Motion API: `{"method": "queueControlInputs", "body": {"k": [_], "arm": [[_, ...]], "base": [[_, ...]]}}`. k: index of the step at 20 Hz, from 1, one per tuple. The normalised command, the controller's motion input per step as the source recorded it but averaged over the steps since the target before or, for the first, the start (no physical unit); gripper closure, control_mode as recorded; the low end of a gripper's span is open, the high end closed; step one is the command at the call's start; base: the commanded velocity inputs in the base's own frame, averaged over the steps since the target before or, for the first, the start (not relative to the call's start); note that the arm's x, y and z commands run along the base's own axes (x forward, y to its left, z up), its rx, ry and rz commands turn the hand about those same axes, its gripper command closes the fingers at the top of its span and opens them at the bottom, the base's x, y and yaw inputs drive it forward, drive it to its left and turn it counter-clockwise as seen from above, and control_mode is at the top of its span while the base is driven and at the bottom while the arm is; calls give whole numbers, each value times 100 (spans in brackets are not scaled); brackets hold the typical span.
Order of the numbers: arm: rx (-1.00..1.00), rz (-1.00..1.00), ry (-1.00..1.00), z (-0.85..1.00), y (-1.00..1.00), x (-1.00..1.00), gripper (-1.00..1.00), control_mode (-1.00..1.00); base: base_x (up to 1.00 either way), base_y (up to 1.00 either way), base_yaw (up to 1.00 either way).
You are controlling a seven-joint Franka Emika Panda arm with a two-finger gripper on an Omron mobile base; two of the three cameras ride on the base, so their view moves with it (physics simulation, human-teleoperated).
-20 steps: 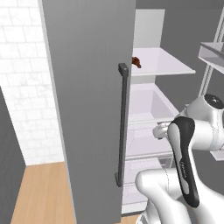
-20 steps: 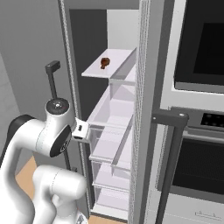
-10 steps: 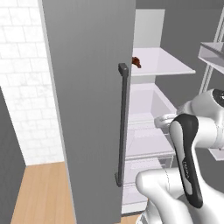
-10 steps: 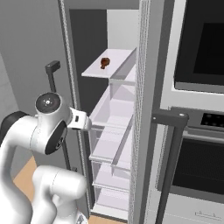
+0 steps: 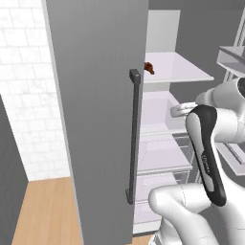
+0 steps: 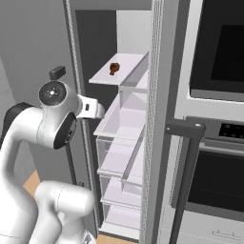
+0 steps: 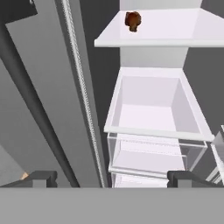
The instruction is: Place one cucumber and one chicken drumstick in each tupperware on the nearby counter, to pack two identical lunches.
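One brown lumpy drumstick — perhaps, smooth white shelf

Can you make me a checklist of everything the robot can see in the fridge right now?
Surface: white fridge shelf, mostly bare; open white drawer below it holds nothing seen.
Job's things: one brown chicken drumstick lies on the shelf near its back left; cucumber and tupperware: nothing seen.
Clutter: nothing seen.
Grippers: gripper open, holding nothing, facing the fridge interior.
Cables: nothing seen.
Surroundings: grey fridge door swung open with a dark handle; oven to the right of the fridge.
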Motion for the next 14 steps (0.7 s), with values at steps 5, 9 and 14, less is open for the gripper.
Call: {"method": "queueControlInputs", "body": {"k": [5, 9, 14], "arm": [[0, 0, 0, 42, -25, 37, -100, -100], [0, 0, 0, 22, -7, 54, -100, -100], [0, 0, 0, 12, 0, 73, -100, -100]], "base": [[0, 0, 0], [0, 0, 0], [0, 0, 0]]}}
